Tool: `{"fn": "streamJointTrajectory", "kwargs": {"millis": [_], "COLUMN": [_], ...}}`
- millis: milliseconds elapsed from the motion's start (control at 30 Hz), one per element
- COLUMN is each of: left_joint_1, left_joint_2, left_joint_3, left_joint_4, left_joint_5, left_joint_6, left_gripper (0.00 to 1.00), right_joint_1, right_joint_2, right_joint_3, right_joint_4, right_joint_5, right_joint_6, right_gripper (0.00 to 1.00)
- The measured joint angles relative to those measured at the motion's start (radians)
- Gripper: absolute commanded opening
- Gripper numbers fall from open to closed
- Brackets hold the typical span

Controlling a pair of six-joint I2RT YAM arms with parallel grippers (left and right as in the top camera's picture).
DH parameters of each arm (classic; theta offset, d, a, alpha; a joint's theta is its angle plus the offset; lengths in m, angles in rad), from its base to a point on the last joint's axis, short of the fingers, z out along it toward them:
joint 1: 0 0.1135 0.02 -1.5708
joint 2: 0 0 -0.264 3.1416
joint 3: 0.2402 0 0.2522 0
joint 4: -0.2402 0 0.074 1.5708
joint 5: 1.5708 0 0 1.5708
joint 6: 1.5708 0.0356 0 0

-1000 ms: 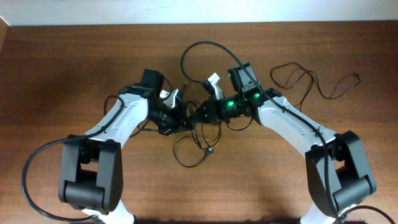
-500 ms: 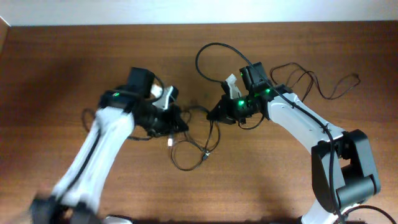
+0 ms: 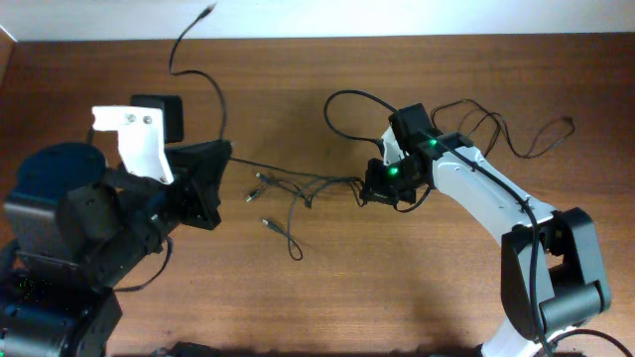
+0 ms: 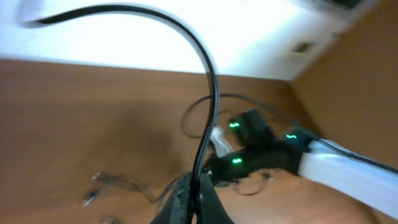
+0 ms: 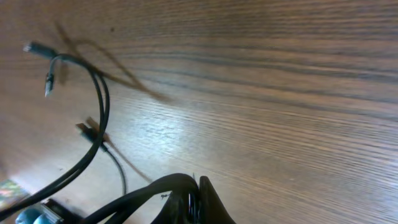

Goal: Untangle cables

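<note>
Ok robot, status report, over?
Left fingers shut on a cable. Right fingers shut on cable too. Tangle stretched between them over the table. Nothing in the way.

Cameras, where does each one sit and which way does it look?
Overhead: above the table, looking straight down at the cables; both arms show, left arm raised close, right arm low.
Left wrist: on the raised left arm, looking across the table at the right arm; the left fingers pinch a black cable.
Right wrist: low by the wood, looking along it at cable plugs; the right fingers grip cables.
Shared: overhead and left wrist both show the right arm's green lights.
</note>
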Motion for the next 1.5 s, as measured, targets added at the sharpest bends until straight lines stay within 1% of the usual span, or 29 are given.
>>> {"fn": "streamJointTrajectory", "kwargs": {"millis": [33,100,133,167,233,267,300,367,433,500,600,667,733,800,867,900,1000,1067,1167,1233,1267,1300,1333,1367,1400,1433,1467,1500], "left_joint_1": [0.0,0.001,0.001,0.001,0.001,0.001,0.001,0.001,0.001,0.001,0.001,0.001,0.001,0.001,0.001,0.001,0.001,0.001,0.001,0.001,0.001,0.001,0.001,0.001,0.001,0.001,0.001,0.001], "left_joint_2": [0.006,0.036,0.074,0.109,0.196,0.254,0.319,0.384,0.449,0.506,0.529,0.529,0.529,0.529,0.529,0.529,0.532,0.54,0.549,0.549,0.549,0.55,0.551,0.55,0.552,0.554,0.554,0.555], "left_joint_3": [0.005,0.019,0.029,0.039,0.042,0.043,0.041,0.041,0.041,0.041,0.041,0.041,0.041,0.041,0.041,0.041,0.041,0.04,0.017,-0.027,-0.066,-0.107,-0.153,-0.202,-0.253,-0.292,-0.329,-0.369], "left_joint_4": [-0.038,-0.115,-0.174,-0.22,-0.291,-0.32,-0.355,-0.385,-0.413,-0.436,-0.435,-0.433,-0.432,-0.432,-0.433,-0.44,-0.512,-0.536,-0.536,-0.523,-0.509,-0.489,-0.466,-0.441,-0.42,-0.401,-0.385,-0.363], "left_joint_5": [-0.06,-0.132,-0.166,-0.18,-0.196,-0.203,-0.208,-0.209,-0.211,-0.212,-0.23,-0.25,-0.265,-0.272,-0.273,-0.273,-0.275,-0.275,-0.275,-0.275,-0.276,-0.276,-0.276,-0.276,-0.277,-0.276,-0.276,-0.277], "left_joint_6": [-0.02,-0.046,-0.055,-0.059,-0.063,-0.066,-0.066,-0.066,-0.06,-0.027,0.0,0.009,0.011,0.011,0.011,0.01,0.01,0.01,0.01,0.008,0.006,0.006,0.005,0.004,0.003,0.002,0.0,-0.003], "left_gripper": [0.0,0.0,0.0,0.0,0.0,0.0,0.0,0.0,0.0,0.0,0.0,0.0,0.0,0.0,0.01,0.02,0.01,0.03,0.08,0.08,0.1,0.16,0.24,0.54,0.75,0.99,0.99,0.99], "right_joint_1": [0.0,-0.001,-0.003,-0.005,-0.008,-0.009,-0.009,-0.009,-0.009,-0.009,-0.009,-0.009,-0.009,-0.008,0.011,0.018,0.045,0.045,0.045,0.045,0.045,0.045,0.045,0.045,0.045,0.045,0.045,0.045], "right_joint_2": [0.0,0.0,0.0,0.0,0.002,0.002,0.002,0.002,0.002,0.002,0.002,0.002,0.002,0.002,0.002,0.002,0.002,0.002,0.002,0.002,0.002,0.002,0.002,0.002,0.002,0.002,0.002,0.002], "right_joint_3": [0.0,0.0,0.0,0.0,0.0,0.0,-0.001,-0.001,-0.001,-0.001,-0.001,-0.001,-0.001,-0.001,-0.001,-0.001,-0.001,-0.001,-0.001,-0.001,-0.001,-0.001,-0.001,-0.001,-0.001,-0.001,-0.001,-0.001], "right_joint_4": [-0.001,-0.006,-0.016,-0.024,-0.062,-0.088,-0.106,-0.124,-0.147,-0.174,-0.225,-0.23,-0.233,-0.232,-0.215,-0.213,-0.212,-0.211,-0.21,-0.208,-0.206,-0.204,-0.206,-0.205,-0.205,-0.205,-0.205,-0.205], "right_joint_5": [0.014,0.055,0.081,0.092,0.11,0.117,0.121,0.125,0.129,0.128,0.101,0.084,0.005,-0.082,-0.098,-0.098,-0.07,-0.063,-0.053,-0.052,-0.052,-0.051,-0.047,-0.04,-0.036,-0.029,-0.029,-0.026], "right_joint_6": [-0.001,-0.004,-0.004,-0.003,-0.006,-0.017,-0.019,-0.038,-0.048,-0.068,-0.098,-0.113,-0.185,-0.256,-0.281,-0.284,-0.293,-0.298,-0.302,-0.302,-0.303,-0.303,-0.303,-0.303,-0.302,-0.303,-0.303,-0.303], "right_gripper": [0.05,0.06,0.12,0.22,0.33,0.54,0.71,0.76,0.76,0.76,0.76,0.75,0.68,0.67,0.67,0.67,0.67,0.67,0.68,0.68,0.68,0.68,0.68,0.68,0.68,0.69,0.73,0.74]}}
